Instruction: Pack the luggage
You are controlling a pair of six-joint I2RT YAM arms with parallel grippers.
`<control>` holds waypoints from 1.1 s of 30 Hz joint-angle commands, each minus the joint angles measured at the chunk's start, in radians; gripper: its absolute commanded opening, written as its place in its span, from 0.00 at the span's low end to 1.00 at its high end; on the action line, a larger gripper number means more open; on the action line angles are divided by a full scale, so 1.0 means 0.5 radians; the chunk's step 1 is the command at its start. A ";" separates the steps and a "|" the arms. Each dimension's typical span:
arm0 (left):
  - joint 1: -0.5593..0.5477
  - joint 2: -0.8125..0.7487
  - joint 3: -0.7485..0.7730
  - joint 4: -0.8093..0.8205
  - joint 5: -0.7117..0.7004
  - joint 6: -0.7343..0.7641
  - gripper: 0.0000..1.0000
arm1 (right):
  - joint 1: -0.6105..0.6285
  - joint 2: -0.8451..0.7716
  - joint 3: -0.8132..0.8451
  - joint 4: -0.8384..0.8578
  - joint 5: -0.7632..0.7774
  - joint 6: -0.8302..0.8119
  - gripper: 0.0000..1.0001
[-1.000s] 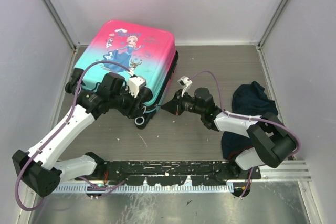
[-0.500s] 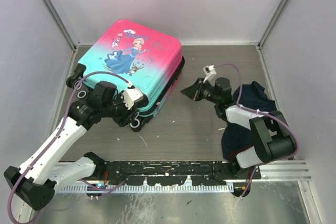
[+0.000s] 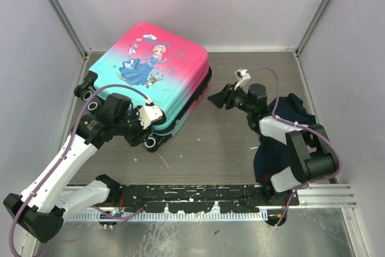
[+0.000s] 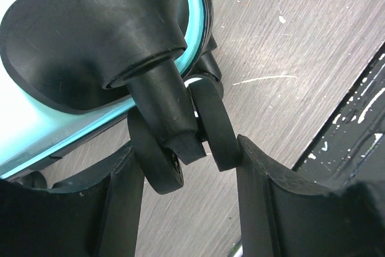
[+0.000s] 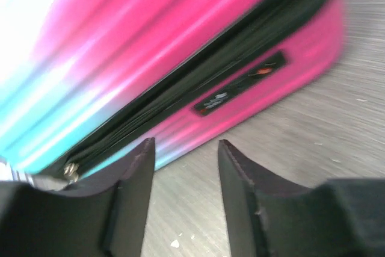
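The luggage [image 3: 150, 67], a closed pink-to-turquoise shell with a princess print, lies flat at the back left of the table. My left gripper [image 3: 148, 135] is at its near corner. In the left wrist view [image 4: 189, 167] the fingers [image 4: 264, 197] press on either side of the black twin wheel [image 4: 212, 126] under the turquoise shell [image 4: 36, 133]. My right gripper [image 3: 215, 97] is open and empty, just off the luggage's right side. In the right wrist view [image 5: 183, 148] it faces the pink side and black zip line [image 5: 180, 82], not touching.
A dark navy cloth heap [image 3: 284, 126] lies at the right, under my right arm. Grey walls close in the table on the left, back and right. A black rail [image 3: 192, 197] runs along the near edge.
The luggage has shifted to the right and turned a little. My left gripper stayed at its near wheel and moved a little left. My right gripper moved back and right, away from the luggage's near corner.
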 commanded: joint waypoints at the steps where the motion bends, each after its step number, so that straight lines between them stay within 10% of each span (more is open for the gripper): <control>1: -0.005 0.107 0.112 -0.340 0.237 -0.015 0.00 | 0.358 -0.236 -0.140 0.079 0.096 -0.444 0.57; 7: -0.005 0.117 0.359 -0.415 0.578 -0.176 0.00 | 0.875 -0.285 -0.320 0.240 0.417 -0.804 0.65; 21: -0.005 0.144 0.570 -0.284 0.757 -0.453 0.00 | 1.216 -0.132 -0.184 0.204 0.885 -0.769 0.72; 33: -0.008 0.069 0.396 -0.280 0.647 -0.306 0.09 | 1.189 0.098 -0.103 0.471 0.925 -0.901 0.55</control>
